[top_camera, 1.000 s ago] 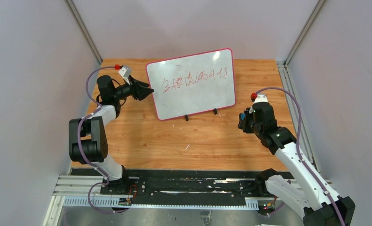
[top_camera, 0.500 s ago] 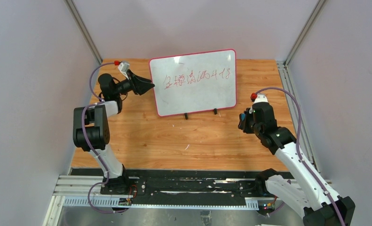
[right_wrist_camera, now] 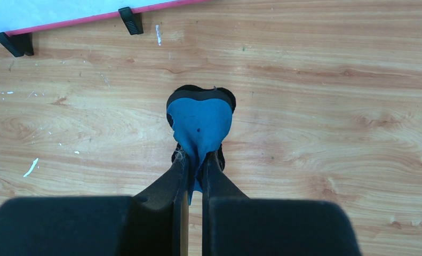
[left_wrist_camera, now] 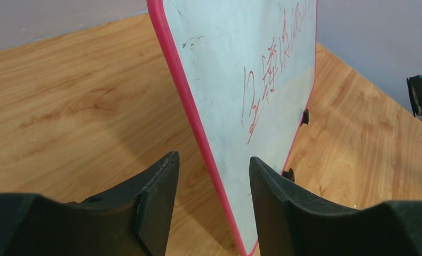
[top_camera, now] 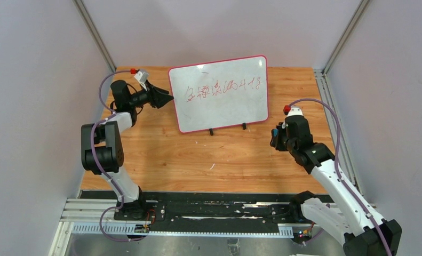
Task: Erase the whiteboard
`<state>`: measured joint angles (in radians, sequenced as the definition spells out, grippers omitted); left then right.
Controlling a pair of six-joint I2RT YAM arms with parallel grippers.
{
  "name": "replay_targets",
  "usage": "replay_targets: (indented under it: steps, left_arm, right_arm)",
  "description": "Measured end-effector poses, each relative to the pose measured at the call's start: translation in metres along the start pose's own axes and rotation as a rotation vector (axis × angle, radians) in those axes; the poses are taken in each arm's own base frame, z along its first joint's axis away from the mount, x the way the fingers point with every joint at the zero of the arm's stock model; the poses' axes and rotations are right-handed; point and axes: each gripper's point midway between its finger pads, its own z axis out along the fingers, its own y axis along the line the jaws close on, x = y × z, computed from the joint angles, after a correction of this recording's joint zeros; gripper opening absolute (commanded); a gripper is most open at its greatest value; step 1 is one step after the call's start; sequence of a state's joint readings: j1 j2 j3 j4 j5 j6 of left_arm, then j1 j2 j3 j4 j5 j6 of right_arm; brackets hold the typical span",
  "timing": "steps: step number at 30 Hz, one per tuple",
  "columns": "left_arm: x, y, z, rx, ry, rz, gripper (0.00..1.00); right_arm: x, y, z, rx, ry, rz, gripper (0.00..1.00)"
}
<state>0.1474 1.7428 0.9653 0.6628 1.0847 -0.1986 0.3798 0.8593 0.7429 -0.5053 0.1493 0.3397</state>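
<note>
The whiteboard stands upright on two black feet at the back of the wooden table, with red characters across its upper part. My left gripper is open at the board's left edge. In the left wrist view the pink-framed edge runs between the two fingers of the left gripper, with a gap on each side. My right gripper is right of the board and in front of it. It is shut on a small blue-and-black eraser, held well above the table.
Metal frame posts rise at the back corners, with grey walls on both sides. The board's feet and its lower edge show at the top of the right wrist view. Small white specks lie on the wood.
The left gripper has moved back and slightly up at the board's left edge. The board has swung from a tilt to stand straighter and a little farther right. The right arm has not moved.
</note>
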Motion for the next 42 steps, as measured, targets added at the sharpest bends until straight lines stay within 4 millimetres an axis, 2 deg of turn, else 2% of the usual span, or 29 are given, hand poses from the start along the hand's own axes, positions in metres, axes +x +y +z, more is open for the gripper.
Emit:
replay_targets:
  steps: [6,12,18,22,23,24,25,28,33,35,42]
  left_arm:
    - [-0.006,0.013,0.006,-0.005,0.004,0.019,0.55]
    - [0.002,0.021,0.013,0.001,0.019,-0.002,0.54]
    - [0.001,0.018,0.024,0.032,0.017,-0.019,0.54]
    - [-0.007,0.016,0.03,0.069,-0.028,-0.055,0.5]
    - [-0.009,0.015,0.032,0.082,-0.04,-0.067,0.49]
    - [-0.019,0.012,0.034,0.104,-0.068,-0.071,0.45]
    - [-0.014,0.016,0.036,0.11,-0.07,-0.099,0.41]
    - [-0.022,0.015,0.041,0.177,-0.108,-0.157,0.24]
    - [-0.027,0.007,0.042,0.258,-0.12,-0.222,0.04]
    - [-0.028,0.002,0.04,0.276,-0.113,-0.248,0.0]
    - [-0.028,-0.005,0.038,0.279,-0.116,-0.274,0.0]
  right_arm:
    - [0.001,0.0,0.001,0.002,0.005,-0.001,0.0]
    - [0.003,0.0,0.004,0.006,0.02,-0.004,0.01]
    - [0.0,0.001,0.005,0.007,0.021,-0.005,0.01]
    - [-0.003,0.001,0.005,0.006,0.015,-0.004,0.01]
    - [-0.002,0.001,0.005,0.006,0.015,-0.004,0.01]
    - [-0.002,0.001,0.005,0.007,0.016,-0.004,0.01]
    - [-0.002,0.001,0.005,0.007,0.017,-0.004,0.01]
    - [-0.002,0.001,0.006,0.009,0.02,-0.005,0.0]
    - [-0.004,0.001,0.006,0.011,0.018,-0.005,0.01]
    - [-0.006,0.002,0.006,0.01,0.015,-0.004,0.01]
    - [-0.005,0.002,0.008,0.012,0.022,-0.005,0.01]
